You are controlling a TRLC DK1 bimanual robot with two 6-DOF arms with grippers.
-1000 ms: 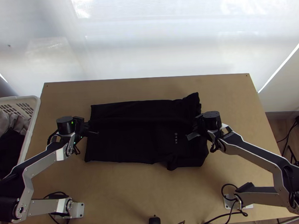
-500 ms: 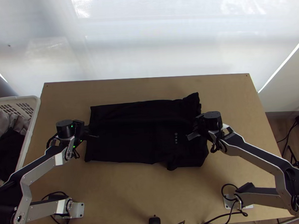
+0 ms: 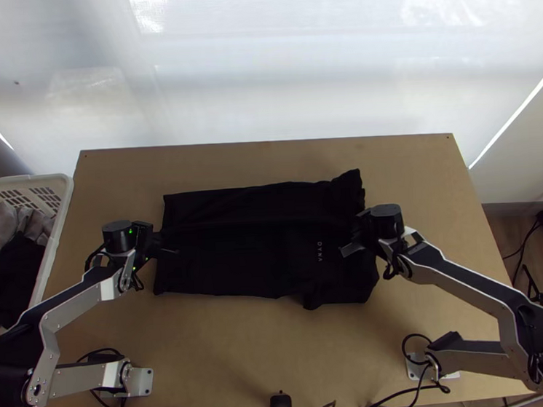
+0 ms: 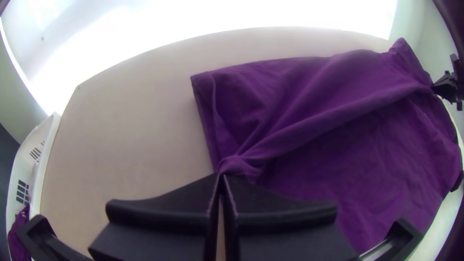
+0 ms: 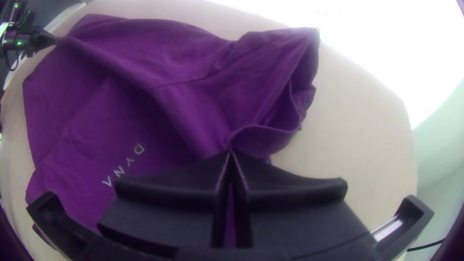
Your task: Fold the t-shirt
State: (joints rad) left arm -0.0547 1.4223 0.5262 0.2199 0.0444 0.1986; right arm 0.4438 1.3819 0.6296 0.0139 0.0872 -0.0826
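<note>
My left gripper (image 3: 173, 250) is at the left end of the black t-shirt (image 3: 238, 260), and my right gripper (image 3: 345, 250) is near its right end. The shirt lies as a wide strip with its far part folded over toward the near side; a sleeve bunches at the far right corner. In the left wrist view my left gripper (image 4: 221, 175) is shut on the folded edge of the shirt (image 4: 309, 121), which looks purple there. The right wrist view has my right gripper (image 5: 231, 151) shut on the shirt (image 5: 183, 101) beside an open hem, a ridge of cloth running between both grippers.
A white basket (image 3: 62, 207) holding grey and dark cloths stands off the table's left side. Bare wood of the table (image 3: 243, 351) lies between the shirt and the near edge. Cables (image 3: 398, 402) run along that near edge.
My left gripper has shifted slightly toward the near side, and the shirt's far left edge has shifted a little the same way. My right gripper has hardly moved.
</note>
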